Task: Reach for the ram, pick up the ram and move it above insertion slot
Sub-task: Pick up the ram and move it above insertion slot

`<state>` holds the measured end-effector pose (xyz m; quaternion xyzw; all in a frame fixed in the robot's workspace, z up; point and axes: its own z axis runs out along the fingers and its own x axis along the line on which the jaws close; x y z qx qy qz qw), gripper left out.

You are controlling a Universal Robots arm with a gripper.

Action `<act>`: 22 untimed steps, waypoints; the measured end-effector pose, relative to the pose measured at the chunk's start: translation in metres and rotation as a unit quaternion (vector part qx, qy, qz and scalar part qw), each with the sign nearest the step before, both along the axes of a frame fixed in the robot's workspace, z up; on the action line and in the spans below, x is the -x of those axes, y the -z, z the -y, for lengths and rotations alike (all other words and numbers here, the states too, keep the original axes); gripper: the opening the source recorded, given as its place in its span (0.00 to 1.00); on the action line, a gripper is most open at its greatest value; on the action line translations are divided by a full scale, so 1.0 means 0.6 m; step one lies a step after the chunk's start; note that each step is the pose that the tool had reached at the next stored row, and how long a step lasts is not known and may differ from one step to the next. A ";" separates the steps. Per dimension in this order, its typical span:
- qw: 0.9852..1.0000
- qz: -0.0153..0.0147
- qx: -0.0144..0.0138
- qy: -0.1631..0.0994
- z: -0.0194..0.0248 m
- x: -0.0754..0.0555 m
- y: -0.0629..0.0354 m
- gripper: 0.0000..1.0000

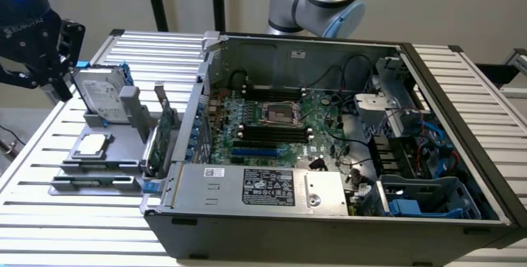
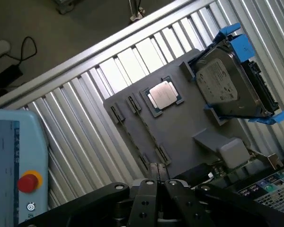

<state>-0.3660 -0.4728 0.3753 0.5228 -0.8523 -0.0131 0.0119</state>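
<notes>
Gripper (image 1: 51, 88) sits at the upper left of the exterior frame, over the far-left edge of the slatted table (image 1: 49, 217) and well apart from the open PC case (image 1: 329, 230). In the wrist view the fingers (image 2: 146, 189) are clenched together. Nothing sits between them.

Grey fixture plate (image 1: 111, 156) lies at left of the frame, just beside the case wall. On it:
- hard drive in blue frame (image 1: 103, 97), standing tilted at the back
- CPU chip (image 1: 91, 145), flat, mid-plate
- green expansion card (image 1: 165, 132), upright, nearest the case
- two narrow stick holders (image 1: 92, 182) at the plate's near edge

Ram: cannot pick it out with certainty in the holders.

Black memory slots (image 1: 272, 132) lie parallel at frame centre on the green motherboard (image 1: 321, 137), just below the CPU socket (image 1: 278, 114).
</notes>
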 end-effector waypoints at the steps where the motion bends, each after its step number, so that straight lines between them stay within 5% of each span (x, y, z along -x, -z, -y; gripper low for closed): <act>1: 1.000 0.000 0.000 -0.009 0.0000 0.000 0.000 0.11; 9: 0.997 0.000 0.000 -0.082 0.0000 0.000 0.002 0.11; 14: 0.992 0.000 0.000 -0.127 0.0000 0.000 0.002 0.11; 19: 0.985 0.001 0.000 -0.172 0.0000 0.000 0.003 0.11; 22: 0.984 0.002 0.000 -0.179 -0.0001 0.000 0.003 0.11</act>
